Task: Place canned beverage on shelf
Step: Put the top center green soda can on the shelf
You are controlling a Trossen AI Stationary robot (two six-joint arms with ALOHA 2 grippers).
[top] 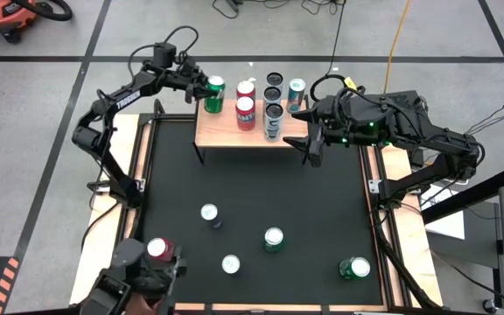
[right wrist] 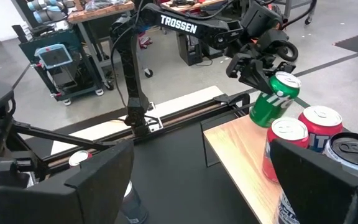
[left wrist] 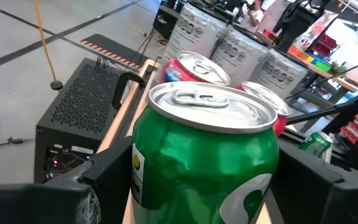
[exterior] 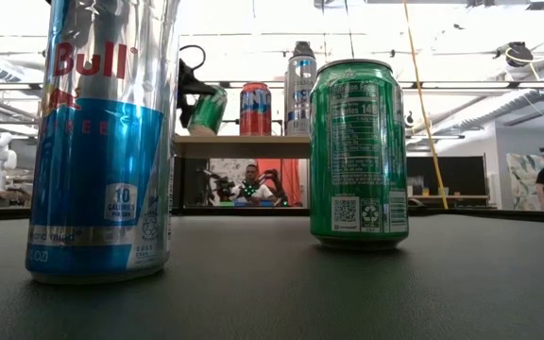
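Green can (top: 214,94) sits tilted between the left gripper (top: 201,86) fingers, clamped at the end of the light-wood shelf (top: 226,131) so it can be stood beside 2 red cans (top: 246,106). Right gripper (top: 309,140) waits nearby, fingers wide and empty.

Glossy metal green can (left wrist: 207,155) (dented), light matt wood shelf (top: 234,133), matt black table (top: 252,197).

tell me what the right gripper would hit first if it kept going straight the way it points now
Most likely the nearest red can on the shelf. The right gripper, open and empty, points along the shelf's row of cans, with the tilted green can in the left gripper farther on. Depth is hard to judge.
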